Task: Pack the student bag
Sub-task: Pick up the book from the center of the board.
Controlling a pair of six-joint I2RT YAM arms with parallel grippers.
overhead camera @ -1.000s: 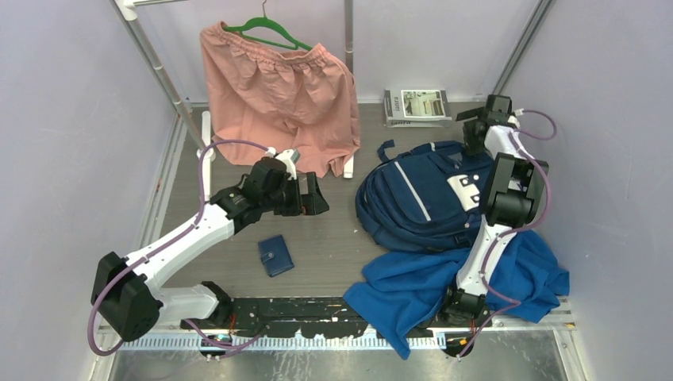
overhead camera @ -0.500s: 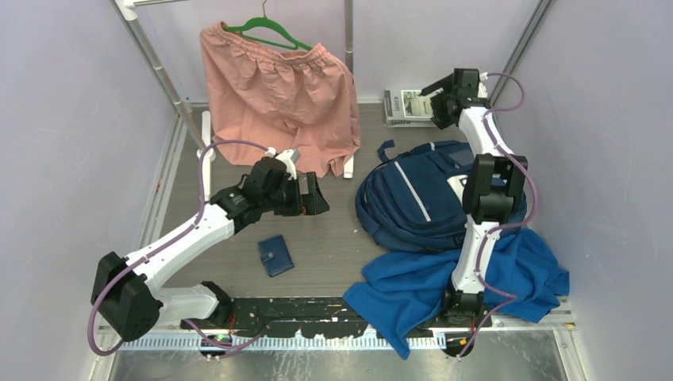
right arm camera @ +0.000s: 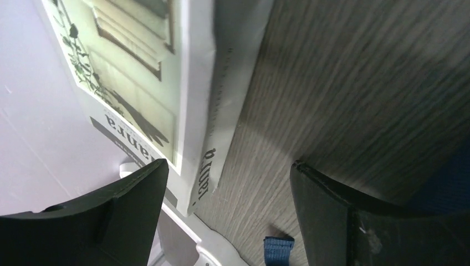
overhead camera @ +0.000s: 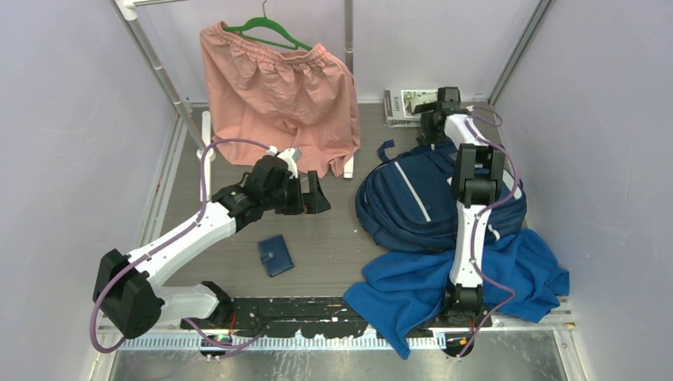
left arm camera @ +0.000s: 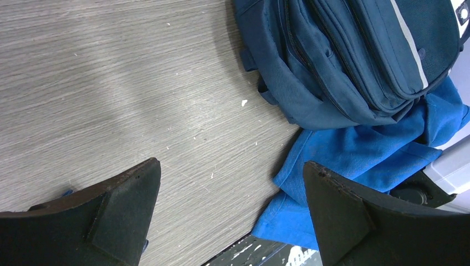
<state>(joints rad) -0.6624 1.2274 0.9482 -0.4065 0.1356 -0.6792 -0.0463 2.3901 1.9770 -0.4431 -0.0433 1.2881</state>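
We see the student bag (overhead camera: 413, 202) lying flat on the tabletop (overhead camera: 333, 238) with its white stripe facing up. Its near edge meets a royal-blue cloth (overhead camera: 421, 294), which spreads from the bag toward the arm bases.

The right gripper (overhead camera: 432, 119) hangs just beyond the bag's far edge, near its top loop, with the right arm stretched across the bag. In the right wrist view its 2 fingers are spread wide with nothing between them. They frame bare wood grain and the spine of a book (right arm camera: 166, 83) that lies flat past the bag's far edge, close to the back wall.

The left gripper (overhead camera: 313, 194) hovers to the left of the bag, clear of it. Its fingers are also spread, and tabletop and part of the cloth show between them in the left wrist view, with the bag and the rest of the cloth off to one side.

A small navy wallet (overhead camera: 275, 255) lies well to the left of the bag. Pink shorts (overhead camera: 278, 87) hang on a green hanger (overhead camera: 266, 28), beyond the bag and to its left.
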